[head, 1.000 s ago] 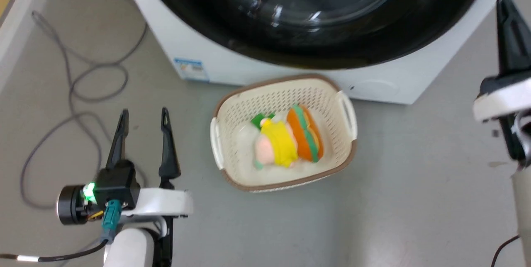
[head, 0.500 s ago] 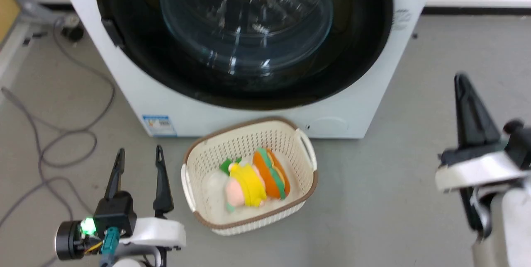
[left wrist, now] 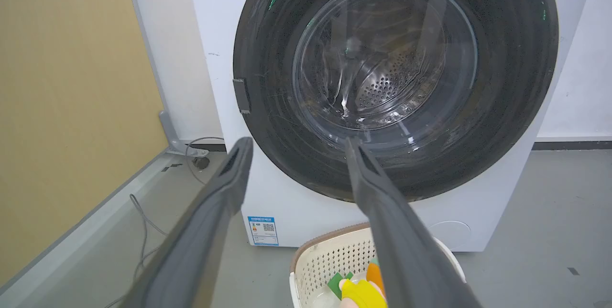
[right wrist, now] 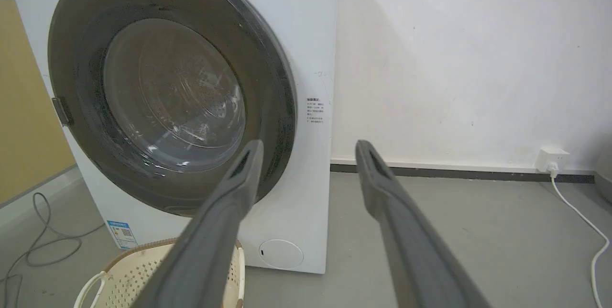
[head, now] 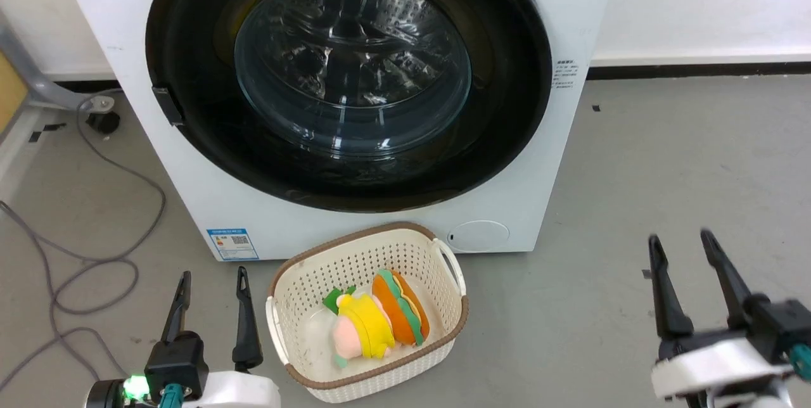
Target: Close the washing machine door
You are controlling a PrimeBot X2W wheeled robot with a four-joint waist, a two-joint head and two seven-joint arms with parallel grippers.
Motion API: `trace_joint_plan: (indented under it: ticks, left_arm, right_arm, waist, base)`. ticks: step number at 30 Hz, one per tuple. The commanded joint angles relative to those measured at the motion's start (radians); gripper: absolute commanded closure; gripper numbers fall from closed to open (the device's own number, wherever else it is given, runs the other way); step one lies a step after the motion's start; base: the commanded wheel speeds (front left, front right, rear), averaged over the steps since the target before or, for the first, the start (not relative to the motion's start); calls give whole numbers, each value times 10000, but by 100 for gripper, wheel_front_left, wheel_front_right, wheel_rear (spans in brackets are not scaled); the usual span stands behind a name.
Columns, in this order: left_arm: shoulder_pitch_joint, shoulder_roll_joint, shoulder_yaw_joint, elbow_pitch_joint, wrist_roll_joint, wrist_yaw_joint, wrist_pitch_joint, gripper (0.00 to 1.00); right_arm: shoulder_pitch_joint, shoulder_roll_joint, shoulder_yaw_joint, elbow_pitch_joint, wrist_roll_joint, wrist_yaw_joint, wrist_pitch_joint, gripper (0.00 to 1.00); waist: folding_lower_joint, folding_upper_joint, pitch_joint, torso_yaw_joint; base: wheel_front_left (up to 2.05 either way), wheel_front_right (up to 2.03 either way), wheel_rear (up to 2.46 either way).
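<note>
washing machine door (head: 345, 72) lies flush against the front of the washing machine (head: 570, 21). Black rim sits flat on the white panel and the steel drum is visible through the glass. Small dark tab (head: 167, 106) on the rim's left edge.

left hand (head: 213, 273) low over the floor (head: 633, 161) in front of the machine's lower left corner, just left of the basket (head: 288, 272). Fingers spread wide, empty, apart from the door.

right hand (head: 679, 237) over bare floor, right of the machine's lower right corner and well apart from it. Fingers also wide, empty.

Cream basket is on the floor close to the machine's bottom front edge, with soft toys (head: 374, 325) inside. Blue label (head: 232, 243) at the lower left of the front panel. Grey cable (head: 95, 262) looped on the floor to the left.
</note>
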Motion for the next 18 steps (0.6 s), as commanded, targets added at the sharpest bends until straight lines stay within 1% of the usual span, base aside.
trace_joint_plan:
  ticks: [1,2,9,10,18]
  left_arm:
    - [127,33,20,-15,25,-24,-53,0]
    - [192,29,-13,-21,43,-49,-53,0]
    - [298,20,-53,-84,-6,-188,-53,0]
    - [195,-6,-57,-67,-21,-179,1,100]
    - [173,-28,-53,-95,-5,-219,107,100]
  right_arm:
    - [165,56,-15,-71,77,-9,-34,0]
    - [430,58,-21,-129,252,-9,-34,0]
    - [749,60,129,-102,637,-9,-34,0]
    - [632,12,123,-66,575,0,1,100]
    - [630,13,164,-104,515,0,110,100]
  waist:
    - [1,-1,-15,-4]
    - [1,-1,-42,-16]
    - [1,-1,-117,-57]
    - [1,-1,-118,-58]
    - [1,-1,-122,-31]
  base:
    - [0,0,0]
    - [0,0,0]
    - [0,0,0]
    - [0,0,0]
    - [0,0,0]
